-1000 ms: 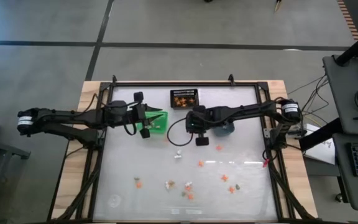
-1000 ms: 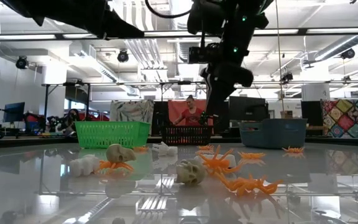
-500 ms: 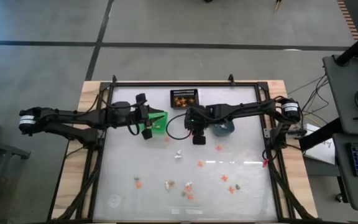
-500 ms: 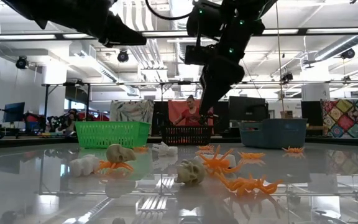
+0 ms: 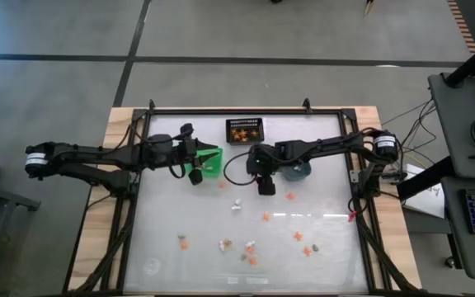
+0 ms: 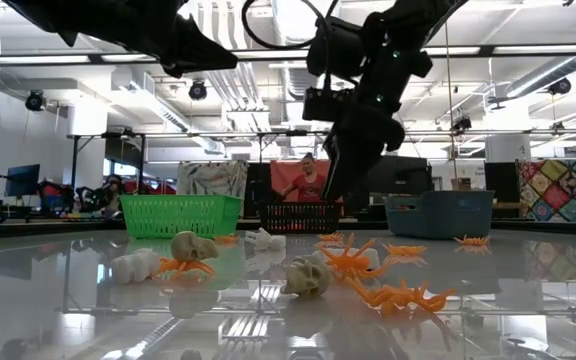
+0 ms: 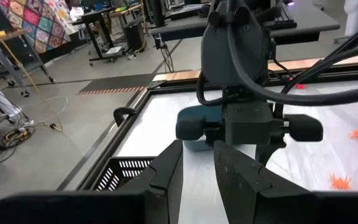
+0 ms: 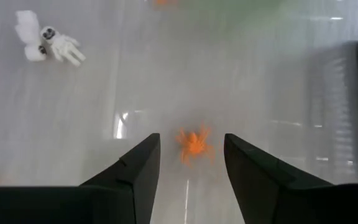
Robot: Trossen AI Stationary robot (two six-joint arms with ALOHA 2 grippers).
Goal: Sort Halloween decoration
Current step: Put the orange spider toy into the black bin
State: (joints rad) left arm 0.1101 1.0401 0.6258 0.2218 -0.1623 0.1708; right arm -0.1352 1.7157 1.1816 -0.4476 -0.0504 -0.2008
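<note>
The Halloween decoration is a scatter of tiny trinkets on the glossy table: orange spiders [image 6: 353,262], skulls [image 6: 308,277] and a white skeleton [image 8: 51,45]. My right gripper [image 8: 190,138] hangs open above the table's middle [image 5: 263,183], slanting down. A blurred orange spider [image 8: 193,144] shows below it, between the fingers; I cannot tell whether it lies on the table or is in the air. My left gripper [image 7: 196,149] is high above the green bin [image 5: 211,161] and points nearly level toward the right arm. Its fingers stand a little apart, and nothing shows between them.
A black mesh bin [image 5: 244,130] holding orange pieces stands at the far edge. A blue-grey bin [image 5: 298,172] sits under the right arm. Most trinkets lie in the near half [image 5: 250,246]. People and desks show in the room beyond the table.
My right gripper has opened, tipped less steeply and sunk a little toward the table. My left gripper has rolled slightly about its own line and stayed in place.
</note>
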